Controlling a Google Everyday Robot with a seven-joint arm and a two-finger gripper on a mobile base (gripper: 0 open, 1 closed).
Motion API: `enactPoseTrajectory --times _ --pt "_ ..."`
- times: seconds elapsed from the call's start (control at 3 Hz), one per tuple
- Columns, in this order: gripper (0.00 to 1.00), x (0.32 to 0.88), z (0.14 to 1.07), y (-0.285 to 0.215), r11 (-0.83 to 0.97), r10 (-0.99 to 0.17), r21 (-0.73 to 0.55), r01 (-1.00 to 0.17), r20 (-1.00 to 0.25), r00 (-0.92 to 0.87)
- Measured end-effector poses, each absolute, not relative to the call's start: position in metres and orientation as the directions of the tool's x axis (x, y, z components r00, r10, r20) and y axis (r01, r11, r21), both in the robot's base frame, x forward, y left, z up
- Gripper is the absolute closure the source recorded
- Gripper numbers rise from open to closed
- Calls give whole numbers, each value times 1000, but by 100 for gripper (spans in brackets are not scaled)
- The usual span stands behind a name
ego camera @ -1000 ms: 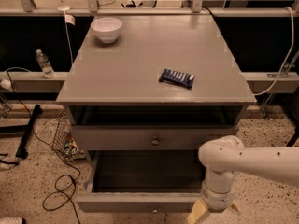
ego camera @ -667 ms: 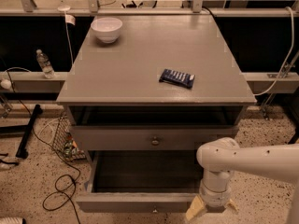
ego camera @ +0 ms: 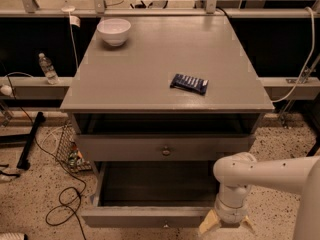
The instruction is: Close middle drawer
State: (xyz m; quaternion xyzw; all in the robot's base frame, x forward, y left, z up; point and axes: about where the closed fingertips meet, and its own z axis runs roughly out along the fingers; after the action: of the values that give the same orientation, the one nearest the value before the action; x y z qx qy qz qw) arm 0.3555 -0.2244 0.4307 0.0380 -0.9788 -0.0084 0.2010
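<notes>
The middle drawer (ego camera: 145,216) is pulled far out at the bottom of the view, with a narrow grey front, a tiny knob and a dark inside. Above it sits the taller-fronted drawer (ego camera: 125,148) with the larger round knob, nearly flush with the cabinet. My gripper (ego camera: 227,227) hangs from the white arm (ego camera: 265,171), pointing down at the right end of the middle drawer's front. Its tan fingers (ego camera: 208,225) stand apart and hold nothing. The lowest drawer is hidden.
On the grey cabinet top (ego camera: 150,69) stand a white bowl (ego camera: 114,31) at the back left and a dark blue packet (ego camera: 189,83) near the front right. Cables (ego camera: 65,204) and a wire basket (ego camera: 67,146) lie on the floor to the left, and a water bottle stands on a ledge there.
My arm has shifted slightly left, toward the drawer's front. The middle drawer stays pulled out about as far as before.
</notes>
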Motion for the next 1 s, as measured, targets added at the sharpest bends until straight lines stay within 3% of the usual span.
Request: enactPoseTrajectory --times 0.67,1.0 --pt "44 345 408 -223 999 -41 31 -31 414 -909" --pt "75 349 408 -217 996 -82 64 -62 382 -920"
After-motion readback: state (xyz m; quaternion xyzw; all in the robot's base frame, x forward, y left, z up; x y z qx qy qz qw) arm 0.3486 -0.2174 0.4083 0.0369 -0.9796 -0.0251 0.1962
